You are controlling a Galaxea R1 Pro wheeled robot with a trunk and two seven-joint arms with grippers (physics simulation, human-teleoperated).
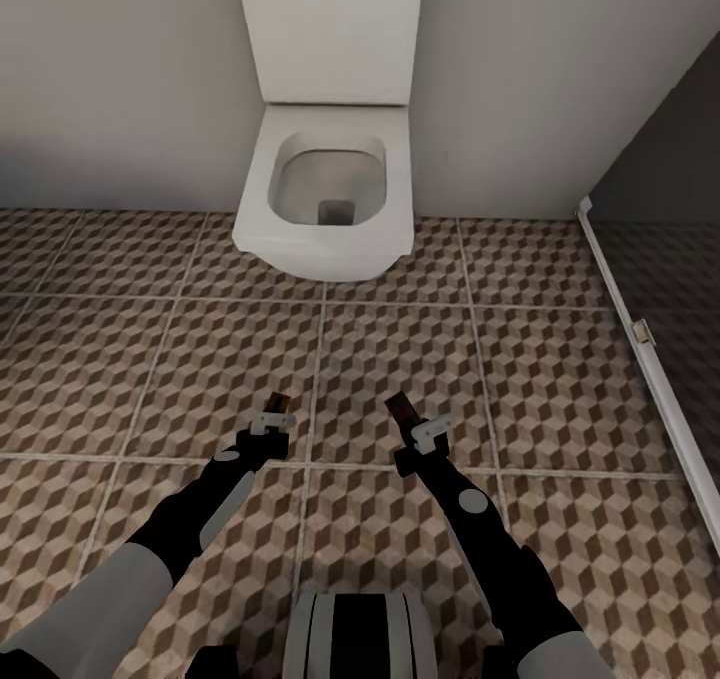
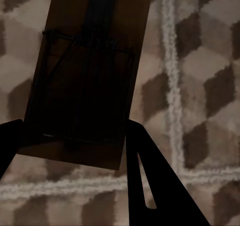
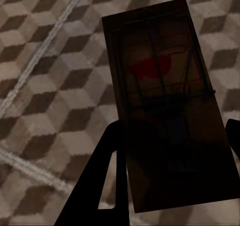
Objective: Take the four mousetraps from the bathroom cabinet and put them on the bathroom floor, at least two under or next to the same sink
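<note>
Each of my grippers holds a mousetrap above the cube-patterned bathroom floor [image 1: 400, 349]. My left gripper [image 1: 277, 406] is shut on a wooden mousetrap [image 2: 87, 71] with dark wire, seen from close in the left wrist view between the black fingers [image 2: 150, 181]. My right gripper [image 1: 403, 411] is shut on another mousetrap [image 3: 165, 96], whose red mark and wire show in the right wrist view. In the head view both traps appear as small brown boards, the left mousetrap [image 1: 280, 400] and the right mousetrap [image 1: 399, 405], held out in front of me. The cabinet and sink are out of view.
A white wall-hung toilet [image 1: 325, 194] stands straight ahead against the grey wall. A white door or panel edge [image 1: 640, 349] runs along the right, with dark space behind it. Tiled floor stretches left and right between me and the toilet.
</note>
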